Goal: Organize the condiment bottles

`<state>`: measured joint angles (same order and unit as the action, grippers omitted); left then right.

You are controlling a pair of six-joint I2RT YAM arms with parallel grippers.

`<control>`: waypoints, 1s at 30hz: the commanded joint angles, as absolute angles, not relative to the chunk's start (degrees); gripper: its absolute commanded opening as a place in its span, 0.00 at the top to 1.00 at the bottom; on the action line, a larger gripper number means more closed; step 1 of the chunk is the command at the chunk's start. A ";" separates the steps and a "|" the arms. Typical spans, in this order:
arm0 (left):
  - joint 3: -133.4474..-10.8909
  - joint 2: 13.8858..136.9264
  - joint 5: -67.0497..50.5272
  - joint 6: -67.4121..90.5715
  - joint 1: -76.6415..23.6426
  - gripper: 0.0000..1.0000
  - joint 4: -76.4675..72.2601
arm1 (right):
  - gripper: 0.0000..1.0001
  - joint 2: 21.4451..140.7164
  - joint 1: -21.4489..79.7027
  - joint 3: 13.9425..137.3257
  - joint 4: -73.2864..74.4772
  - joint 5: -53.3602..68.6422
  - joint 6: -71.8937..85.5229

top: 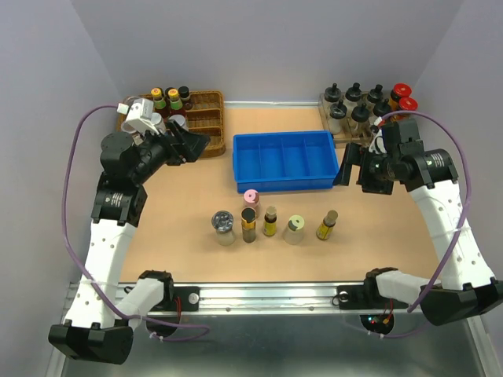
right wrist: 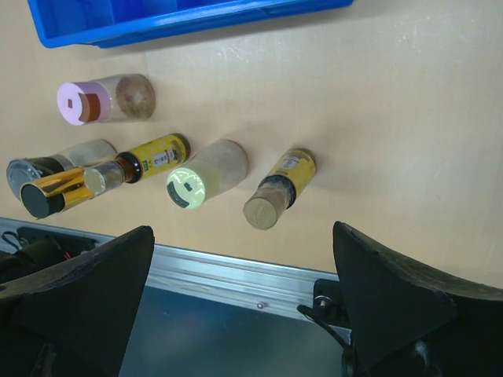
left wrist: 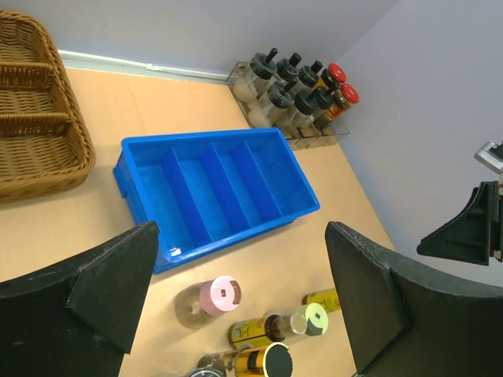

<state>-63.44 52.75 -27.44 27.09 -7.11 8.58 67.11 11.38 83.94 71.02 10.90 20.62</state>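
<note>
Left hand point(top: 194, 147) and right hand point(top: 346, 166), both spread empty, flank one blue bin point(top: 287, 185) behind six condiment bottles point(top: 270, 221).

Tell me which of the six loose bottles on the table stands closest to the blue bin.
The pink-lidded jar; it stands alone just in front of the blue bin, while the rest line up in a row farther from it.

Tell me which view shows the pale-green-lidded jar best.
Right wrist: the pale-green-lidded jar sits large and unobstructed, lid and clear side both visible. Top external shows it whole but small; left wrist catches mostly its lid, near the bottom edge.
</note>
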 commanded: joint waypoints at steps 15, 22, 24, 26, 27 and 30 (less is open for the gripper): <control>-65.04 54.23 -30.50 23.82 -8.35 0.01 7.21 | 0.00 65.74 11.95 84.90 68.38 5.26 18.20; -65.92 54.76 -31.20 22.06 -8.70 0.01 8.17 | 0.00 71.19 27.31 85.15 71.45 -3.04 16.96; -65.83 54.76 -31.20 21.45 -8.79 0.01 8.44 | 0.00 73.37 27.77 86.65 72.33 -2.12 16.79; -65.83 54.84 -31.11 21.18 -8.79 0.01 8.79 | 0.00 74.96 28.65 85.70 73.64 -4.21 18.10; -65.57 54.67 -31.37 21.01 -8.79 0.01 8.79 | 0.00 76.54 28.83 85.17 74.17 -6.39 19.67; -65.13 54.49 -31.55 20.57 -8.79 0.01 9.32 | 0.00 78.04 29.00 84.64 76.90 -12.80 23.37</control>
